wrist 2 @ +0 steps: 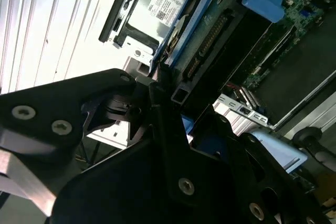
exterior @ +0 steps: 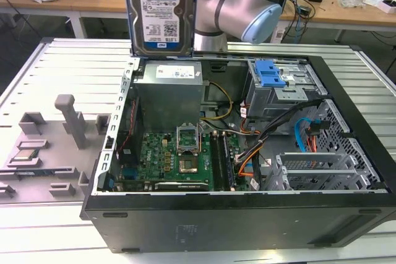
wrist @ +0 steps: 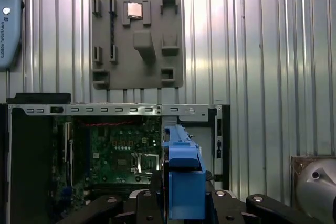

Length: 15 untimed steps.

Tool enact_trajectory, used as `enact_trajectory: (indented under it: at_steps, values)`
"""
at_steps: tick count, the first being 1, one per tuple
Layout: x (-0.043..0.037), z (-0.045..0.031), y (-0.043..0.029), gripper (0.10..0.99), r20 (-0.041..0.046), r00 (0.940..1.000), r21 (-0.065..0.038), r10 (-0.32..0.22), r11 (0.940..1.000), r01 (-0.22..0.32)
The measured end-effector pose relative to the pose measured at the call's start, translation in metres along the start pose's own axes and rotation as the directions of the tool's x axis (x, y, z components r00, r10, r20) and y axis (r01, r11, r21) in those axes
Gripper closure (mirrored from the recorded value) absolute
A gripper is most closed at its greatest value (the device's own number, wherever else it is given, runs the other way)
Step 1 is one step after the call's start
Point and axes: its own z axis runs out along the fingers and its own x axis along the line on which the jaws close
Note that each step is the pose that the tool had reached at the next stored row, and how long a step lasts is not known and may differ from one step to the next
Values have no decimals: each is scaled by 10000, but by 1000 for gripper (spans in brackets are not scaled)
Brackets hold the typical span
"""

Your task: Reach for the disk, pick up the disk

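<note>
- The open computer case [exterior: 346,214] lies on the ribbed metal worktop [exterior: 74,66]. Its motherboard [exterior: 167,159] and grey power supply [exterior: 170,94] are exposed, and a blue caddy [exterior: 271,73] sits in the drive bay at the exterior view's right.
- A grey fixture plate [exterior: 55,134] lies beside the case at the exterior view's left, with a small silver chip [exterior: 28,154] on it.
- The disk [exterior: 159,13] hangs upright in the air over the power supply, label towards the exterior camera, clear of the parts below.
- The hand [wrist: 185,203] pinches the disk's blue bracket, with black fingers [wrist: 149,205] pressed against both sides.
</note>
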Motion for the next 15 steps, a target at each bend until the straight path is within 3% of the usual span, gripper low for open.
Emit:
enact_trajectory:
  at_steps: [2, 3, 9, 11, 15]
  values:
    - [-3, -4, -104, 725, 0, 10000, 0, 2, 10000, -2]
    - [-6, -7, -195, 725, 0, 10000, 0, 2, 10000, -2]
    - [-23, -18, -480, 725, 1, 10000, 0, 3, 10000, -3]
    - [-27, -19, -558, 725, 0, 10000, 0, 1, 10000, -1]
    - [-31, 10, -637, 725, 0, 10000, -2, 4, 10000, -4]
